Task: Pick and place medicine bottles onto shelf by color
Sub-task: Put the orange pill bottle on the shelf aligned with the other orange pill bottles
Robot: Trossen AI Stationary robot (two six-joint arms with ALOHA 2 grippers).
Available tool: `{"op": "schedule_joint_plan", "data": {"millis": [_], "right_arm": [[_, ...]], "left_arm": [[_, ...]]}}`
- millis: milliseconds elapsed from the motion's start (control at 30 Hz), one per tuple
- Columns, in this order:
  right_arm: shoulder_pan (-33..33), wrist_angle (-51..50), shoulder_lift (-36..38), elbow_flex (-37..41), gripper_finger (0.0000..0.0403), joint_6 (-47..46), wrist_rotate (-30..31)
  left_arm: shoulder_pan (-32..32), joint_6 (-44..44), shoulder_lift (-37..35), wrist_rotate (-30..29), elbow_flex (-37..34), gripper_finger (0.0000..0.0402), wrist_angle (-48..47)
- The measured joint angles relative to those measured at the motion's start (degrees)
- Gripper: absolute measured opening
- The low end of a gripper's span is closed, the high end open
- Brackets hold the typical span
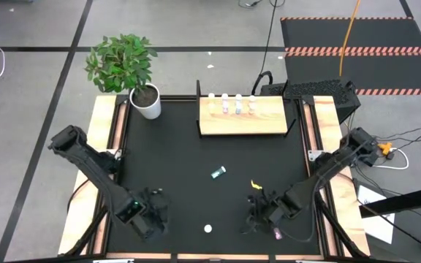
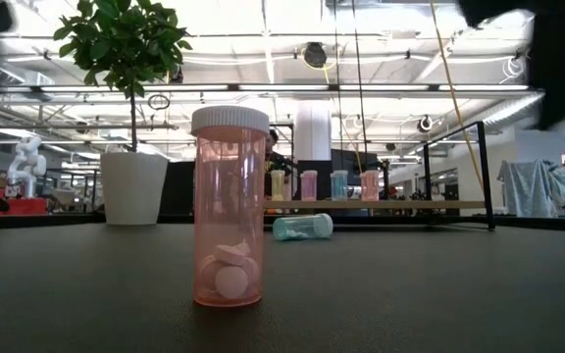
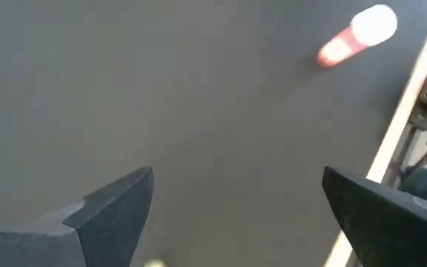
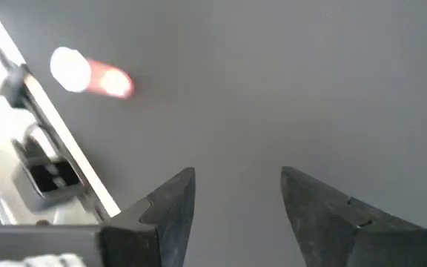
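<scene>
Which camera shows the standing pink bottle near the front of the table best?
The low view: the pink bottle stands upright, close up, tablets visible inside. The high view shows only its white cap; both wrist views show it blurred and far off.

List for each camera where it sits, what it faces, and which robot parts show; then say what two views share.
High view: overhead, straight down on the black table, shelf and both arms; left gripper and right gripper near the front edge.
Low view: table height, facing the upright pink bottle; both grippers show in part, blurred, at the upper corners.
Left wrist view: over bare table, open left gripper.
Right wrist view: over bare table, open right gripper.
Shared: the pink bottle appears in high and low views.
</scene>
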State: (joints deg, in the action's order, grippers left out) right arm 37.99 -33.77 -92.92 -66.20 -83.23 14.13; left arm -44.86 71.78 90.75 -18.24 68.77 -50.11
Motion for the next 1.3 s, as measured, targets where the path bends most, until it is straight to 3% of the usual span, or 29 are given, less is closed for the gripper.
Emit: {"op": "schedule_joint_plan", "data": {"millis": [200,433,767,900,1067,1300], "right_arm": [[-5.7,5.8,0.0,-0.5,0.0192,9.6,0.8],[-9.7,11.1,0.0,-0.5,0.0192,17.5,0.7],[-13.7,15.3,0.0,-0.5,0.0192,23.8,-1.2],[-14.0,17.3,0.0,-0.5,0.0192,24.4,-1.4],[-12.9,18.7,0.0,-0.5,0.0192,24.3,-0.6],[-12.8,19.3,0.0,-0.5,0.0192,23.8,-0.5]], "left_arm": [[-7.5,22.0,-2.1,1.6,-0.2,0.0392,-8.9],[-18.8,37.8,0.4,-7.1,-3.8,0.0392,-8.8],[-24.9,38.6,0.3,-3.7,-3.7,0.0392,-14.9],[-29.6,43.3,0.3,-7.1,-5.7,0.0392,-15.1],[-33.8,44.7,0.3,-12.1,-12.5,0.0392,-5.3],[-31.9,32.6,0.4,-13.4,-23.2,0.0392,11.5]]}}
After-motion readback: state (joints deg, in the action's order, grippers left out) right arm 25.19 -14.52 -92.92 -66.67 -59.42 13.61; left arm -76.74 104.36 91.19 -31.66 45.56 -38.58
